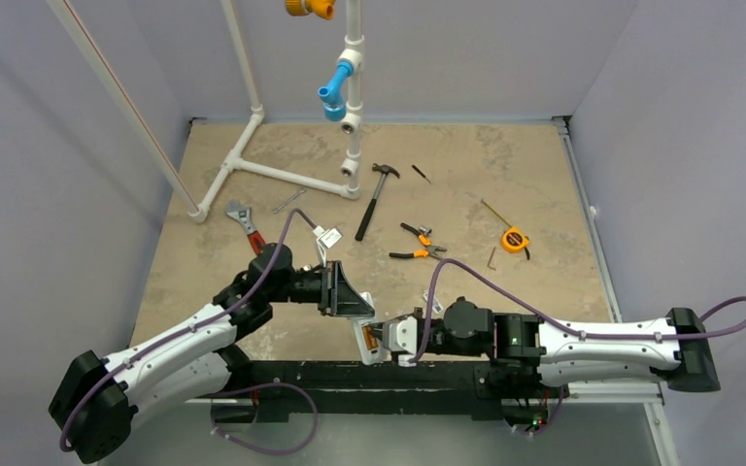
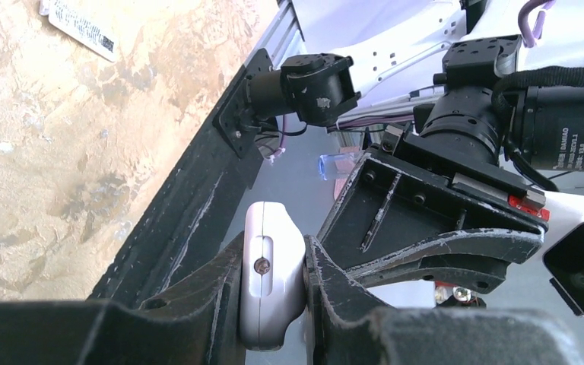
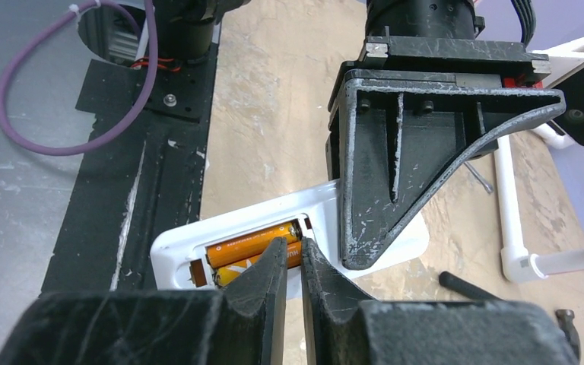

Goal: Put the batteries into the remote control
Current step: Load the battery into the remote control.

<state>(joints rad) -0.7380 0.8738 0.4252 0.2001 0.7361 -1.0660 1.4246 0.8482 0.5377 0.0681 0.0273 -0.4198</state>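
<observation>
— At the near edge of the table [image 1: 505, 175], just above the arm bases, your left gripper [image 2: 274, 300] was clamped on the remote control [image 2: 268, 228], a black finger on either side and the white body squeezed between them.
— Which way did the remote face?
— Its back faced your right wrist camera. The recess lay open, and the batteries [image 3: 247, 245] sat side by side inside it, orange wraps showing.
— And my right gripper?
— Your right gripper [image 3: 293, 255] pointed at that recess with its fingers drawn almost together. Only a thin slit showed between them, and nothing was held in it. The tips sat over the battery ends nearest your left gripper. I could not tell whether they pressed on them.
— Anything else around?
— Farther out on the table lay a hammer [image 1: 374, 199], orange-handled pliers [image 1: 418, 243] and a yellow tape measure [image 1: 515, 239], all well apart from both grippers.
</observation>
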